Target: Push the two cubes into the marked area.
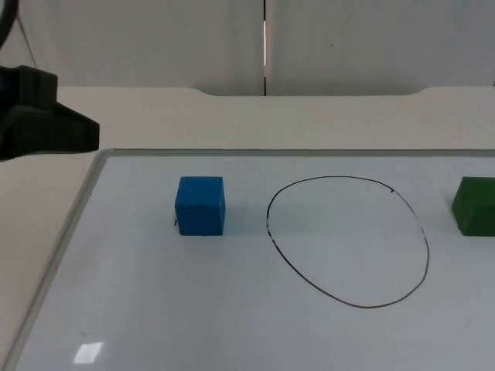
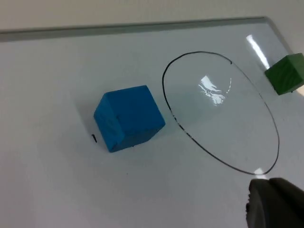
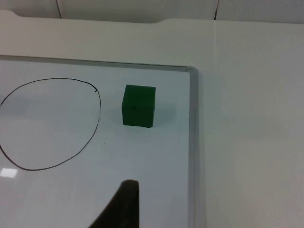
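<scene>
A blue cube (image 1: 201, 205) (image 2: 129, 116) sits on the whiteboard, a short way left of a hand-drawn black oval, the marked area (image 1: 348, 241) (image 2: 221, 107) (image 3: 50, 123). Right of the oval, near the board's right edge, rests a green cube (image 1: 475, 205) (image 2: 286, 72) (image 3: 138, 105). Both cubes lie outside the line. My left gripper (image 2: 275, 204) hangs well back from the blue cube, touching nothing. My right gripper (image 3: 121, 206) is a good distance short of the green cube. The left arm (image 1: 39, 120) is moving at the table's far left, off the board.
The whiteboard's grey frame (image 1: 85, 193) (image 3: 192, 142) runs along its left, far and right sides. Beyond it is plain white table top (image 1: 309, 120), ending at the grey partition wall (image 1: 155, 39). A tiny black mark (image 1: 176, 224) lies beside the blue cube.
</scene>
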Motion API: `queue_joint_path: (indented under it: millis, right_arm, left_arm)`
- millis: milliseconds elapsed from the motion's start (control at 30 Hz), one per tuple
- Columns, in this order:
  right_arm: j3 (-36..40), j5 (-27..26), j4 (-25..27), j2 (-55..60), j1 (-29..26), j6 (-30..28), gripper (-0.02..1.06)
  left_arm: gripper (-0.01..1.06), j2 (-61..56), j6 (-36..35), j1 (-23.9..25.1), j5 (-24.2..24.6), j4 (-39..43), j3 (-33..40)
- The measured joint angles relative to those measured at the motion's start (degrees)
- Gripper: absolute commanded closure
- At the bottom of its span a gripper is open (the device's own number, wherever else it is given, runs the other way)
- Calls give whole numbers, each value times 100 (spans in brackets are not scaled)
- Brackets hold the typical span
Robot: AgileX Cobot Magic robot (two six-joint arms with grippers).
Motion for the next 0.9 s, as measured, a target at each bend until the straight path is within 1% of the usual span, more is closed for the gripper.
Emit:
queue_joint_path:
  millis: [200, 233, 333, 367, 433, 500, 533, 600, 767, 900]
  right_arm:
    - [0, 0, 0, 0, 0, 0, -1]
    - [0, 0, 0, 0, 0, 0, -1]
    - [0, 0, 36, 0, 0, -31, -1]
    - [0, 0, 36, 0, 0, -31, -1]
    - [0, 0, 82, 0, 0, -31, -1]
    - [0, 0, 102, 0, 0, -31, -1]
    - [0, 0, 102, 0, 0, -31, -1]
    - [0, 0, 102, 0, 0, -31, -1]
    - [0, 0, 102, 0, 0, -31, -1]
    - [0, 0, 102, 0, 0, -31, -1]
  left_arm:
    - [105, 555, 62, -20, -67, -85, -182]
    - [105, 648, 62, -68, -183, -95, -222]
    - [105, 877, -16, -363, -786, -108, -323]
    - [105, 877, -16, -363, -786, -108, -323]
    - [105, 1020, -65, -647, -1274, -108, -378]
    - [105, 1226, -181, -939, -1885, -111, -470]
    - [105, 1226, -181, -939, -1885, -111, -470]
    - [105, 1417, -195, -1084, -2194, -120, -564]
    - [105, 1831, -218, -1252, -2328, -120, -837]
    - [105, 2170, -227, -1286, -2351, -120, -1035]
